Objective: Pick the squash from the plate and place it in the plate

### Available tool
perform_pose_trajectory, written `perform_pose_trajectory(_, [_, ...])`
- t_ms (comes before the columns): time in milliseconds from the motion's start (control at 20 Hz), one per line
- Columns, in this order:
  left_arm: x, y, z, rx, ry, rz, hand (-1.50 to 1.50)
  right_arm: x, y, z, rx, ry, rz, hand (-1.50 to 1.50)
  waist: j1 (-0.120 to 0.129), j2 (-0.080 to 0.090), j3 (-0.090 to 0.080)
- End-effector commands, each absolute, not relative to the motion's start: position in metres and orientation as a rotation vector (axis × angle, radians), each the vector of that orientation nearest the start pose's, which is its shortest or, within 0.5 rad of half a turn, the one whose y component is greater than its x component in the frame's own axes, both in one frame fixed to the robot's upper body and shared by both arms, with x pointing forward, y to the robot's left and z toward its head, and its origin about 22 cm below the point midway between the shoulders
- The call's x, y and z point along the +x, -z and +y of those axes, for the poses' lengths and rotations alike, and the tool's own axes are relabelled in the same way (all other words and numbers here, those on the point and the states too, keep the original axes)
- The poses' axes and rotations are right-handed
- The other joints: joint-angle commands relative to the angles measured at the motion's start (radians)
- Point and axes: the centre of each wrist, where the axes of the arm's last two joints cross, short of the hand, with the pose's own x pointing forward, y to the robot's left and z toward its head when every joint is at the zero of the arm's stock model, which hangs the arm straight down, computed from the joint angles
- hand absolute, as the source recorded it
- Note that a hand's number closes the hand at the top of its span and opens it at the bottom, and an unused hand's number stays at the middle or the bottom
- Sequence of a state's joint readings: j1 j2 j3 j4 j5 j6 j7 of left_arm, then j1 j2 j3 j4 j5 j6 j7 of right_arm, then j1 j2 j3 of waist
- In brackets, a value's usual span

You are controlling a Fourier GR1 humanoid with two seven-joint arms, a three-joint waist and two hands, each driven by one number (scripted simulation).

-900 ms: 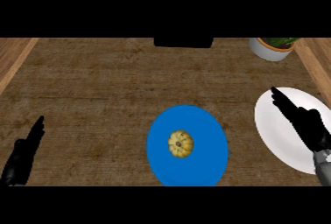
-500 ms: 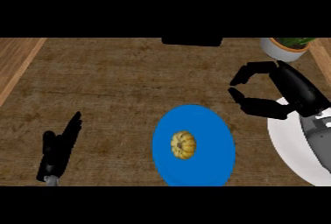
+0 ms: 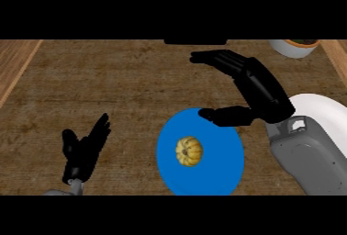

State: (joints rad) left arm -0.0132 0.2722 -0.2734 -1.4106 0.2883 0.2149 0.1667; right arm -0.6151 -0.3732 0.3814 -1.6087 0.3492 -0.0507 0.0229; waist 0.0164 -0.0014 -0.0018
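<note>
Squash (image 3: 190,151) lies centred on blue plate (image 3: 224,176) on desk (image 3: 102,82). Right hand (image 3: 261,94) hovers beyond plate's far rim, fingers (image 3: 217,58) spread wide, holding nothing, apart from squash.

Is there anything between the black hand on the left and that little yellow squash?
In the head view, only brown countertop and the blue plate's edge separate the left hand from the squash.

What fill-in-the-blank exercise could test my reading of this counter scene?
The round plate under the small yellow squash is ____. The round white plate lies to that plate's ____. The black right hand holds ____. The black left hand rests open at the view's lower ____.
Missing words: blue; right; nothing; left.
</note>
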Motion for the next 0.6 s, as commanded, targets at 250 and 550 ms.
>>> perform_pose_trajectory(250, [0.225,0.045,0.231,0.005,0.014,-1.161,0.0,0.304,-0.195,-0.128,-0.554,-1.462,-1.806,-1.5,-0.008,-0.004,-0.002])
perform_pose_trajectory(550, [0.23,0.03,0.241,0.01,0.004,-1.192,0.0,0.263,-0.193,-0.087,-0.625,-1.714,-1.563,-1.5,-0.013,-0.007,0.0])
